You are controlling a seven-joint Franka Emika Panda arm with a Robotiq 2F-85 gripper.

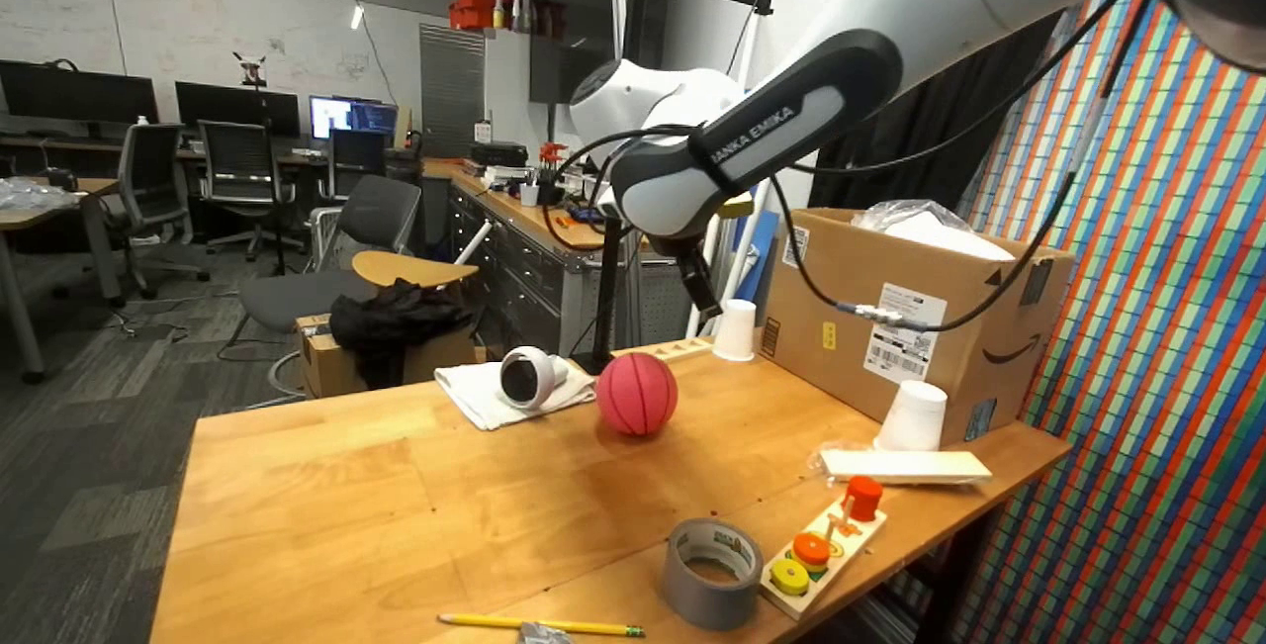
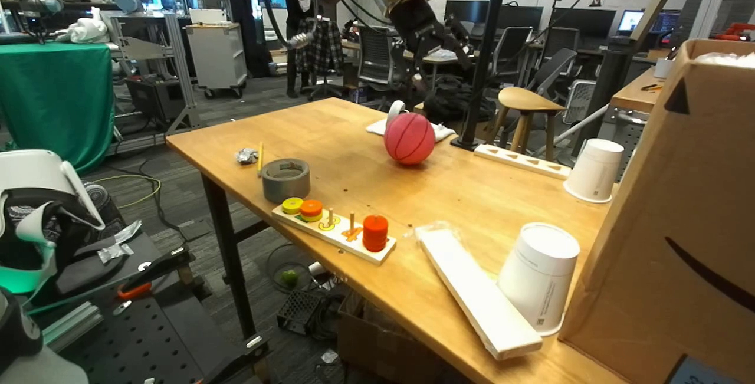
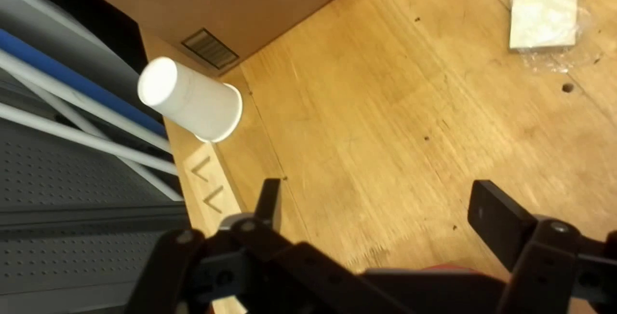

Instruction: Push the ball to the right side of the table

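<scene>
A red ball (image 1: 637,394) with dark seams rests on the wooden table (image 1: 396,496). It also shows in an exterior view (image 2: 409,138), and only a thin red sliver of it (image 3: 448,266) shows in the wrist view, mostly hidden behind the gripper. My gripper (image 3: 376,198) is open, its two fingers wide apart with nothing between them. In an exterior view the gripper (image 2: 441,68) is up in the air above the ball's level, apart from it. The table surface (image 3: 366,126) lies below the fingers.
A cardboard box (image 1: 910,308) and paper cups (image 1: 735,330) (image 1: 912,416) stand along one side. A white board (image 2: 472,289), a peg toy (image 2: 336,230), a tape roll (image 2: 286,180) and a pencil (image 1: 534,623) lie near the edge. A white device (image 1: 529,377) sits on a cloth (image 1: 485,407) beside the ball.
</scene>
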